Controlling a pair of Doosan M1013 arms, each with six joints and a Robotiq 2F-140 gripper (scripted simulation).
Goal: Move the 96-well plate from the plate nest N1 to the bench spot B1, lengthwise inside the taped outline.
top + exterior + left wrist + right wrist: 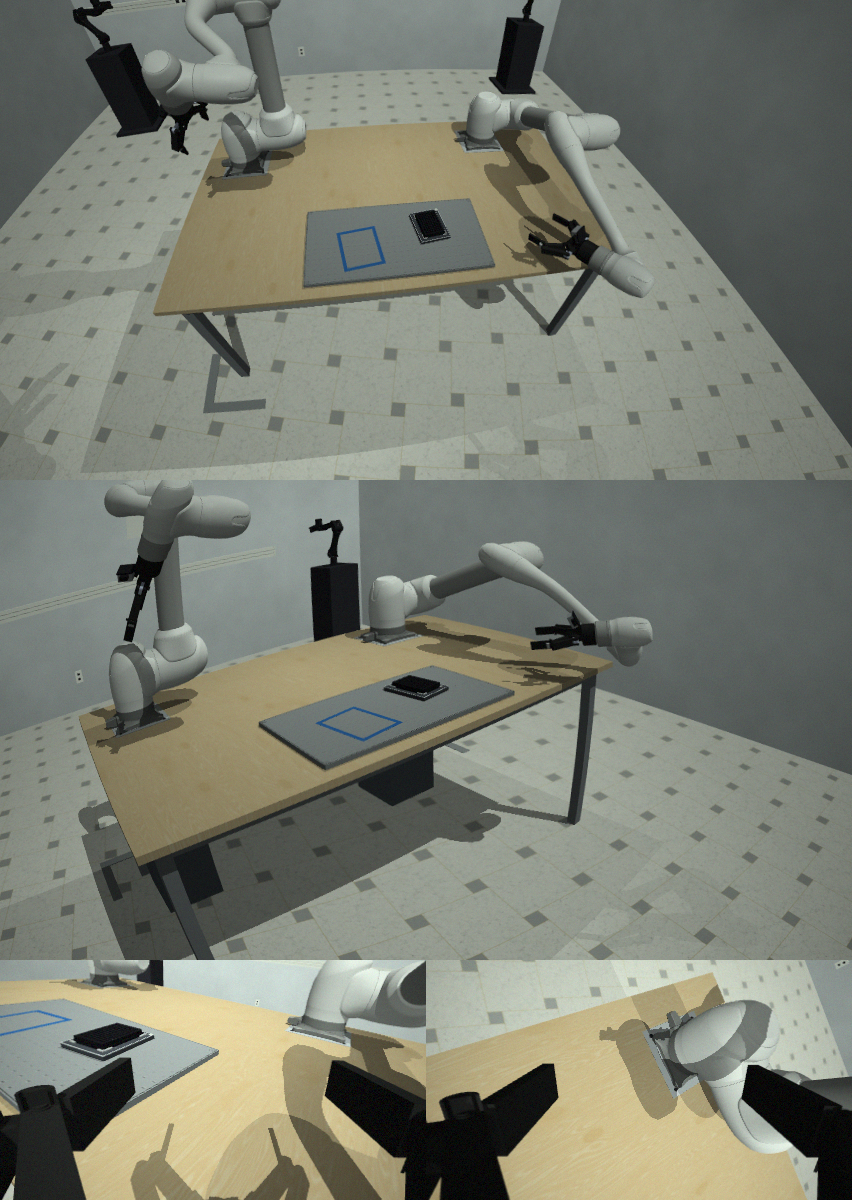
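Pale tiled floor (357, 387) (536, 885) (516, 990) surrounds our wooden table (250, 238) (226, 766) (225, 1025) (551, 1125) in the top and exterior views. We find the 96-well plate (429, 224) (416, 683) (108, 1035) seated on the plate nest (441, 236) (423, 699) (105, 1054), on the grey board (399, 262) (465, 685) (175, 1052). Our blue taped outline (355, 230) (377, 714) (54, 1015) lies apart from it, with no plate inside; the left wrist view cuts the outline off, while the top view gives us all four sides. Our left gripper (545, 228) (538, 638) (230, 1077) hangs beyond the board's end, jaws wide, holding nothing. Our right gripper (193, 132) (129, 636) (650, 1081) is up near its own arm's base, well apart from the plate. The exterior view shows its fingers nearly edge-on, but the right wrist view shows us they are wide apart and empty. That wrist view catches the base and table corner, but neither plate nor outline.
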